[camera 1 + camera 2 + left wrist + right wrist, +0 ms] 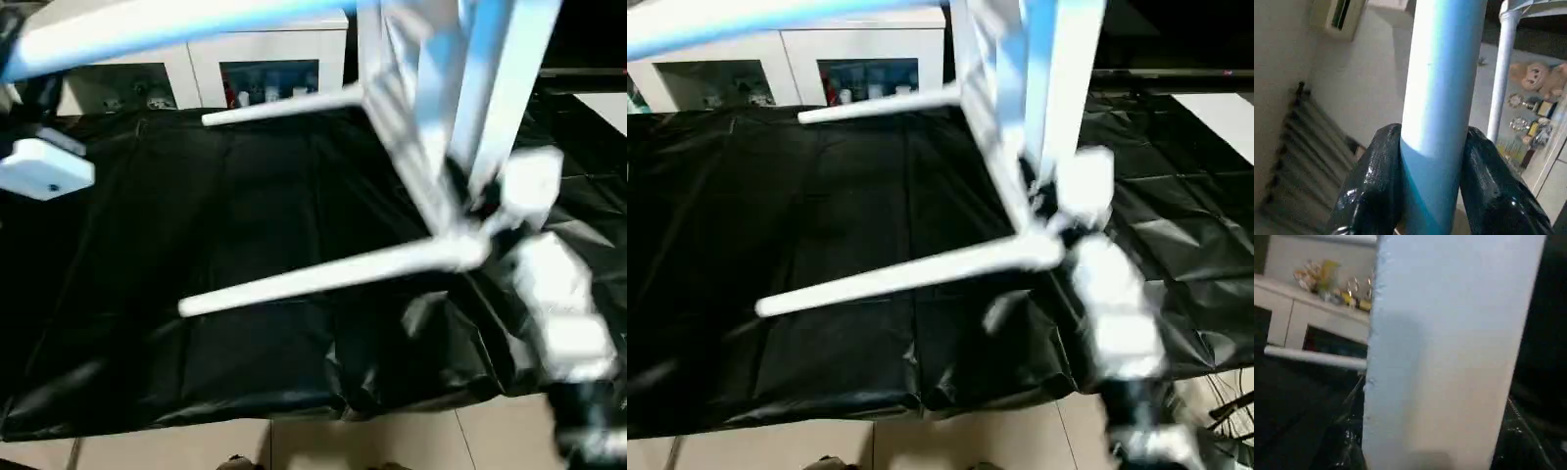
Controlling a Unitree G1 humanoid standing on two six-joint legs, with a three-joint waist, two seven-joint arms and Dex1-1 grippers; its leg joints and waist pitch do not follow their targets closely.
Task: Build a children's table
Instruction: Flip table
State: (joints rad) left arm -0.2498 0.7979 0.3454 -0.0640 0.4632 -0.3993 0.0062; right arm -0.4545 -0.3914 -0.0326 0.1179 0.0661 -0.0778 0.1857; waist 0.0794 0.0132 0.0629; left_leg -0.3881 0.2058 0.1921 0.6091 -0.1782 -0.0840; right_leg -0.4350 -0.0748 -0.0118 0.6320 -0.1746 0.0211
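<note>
place: home room | signs: glass-door cabinet (pixel 265 73) with trinkets, teddy bear (pixel 1535 78), tiled floor (pixel 392 441)

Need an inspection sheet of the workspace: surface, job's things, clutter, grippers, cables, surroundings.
Surface: black plastic sheet, wrinkled, over the work area; pale tiled floor at its near edge.
Job's things: children's table lifted on its side above the sheet, with legs fitted and sticking out.
Clutter: nothing seen on the sheet.
Grippers: left gripper closed around a table leg; right gripper at the table's edge near, fingers hidden.
Cables: dark cables on the floor.
Surroundings: white cabinet with glass doors behind.
</note>
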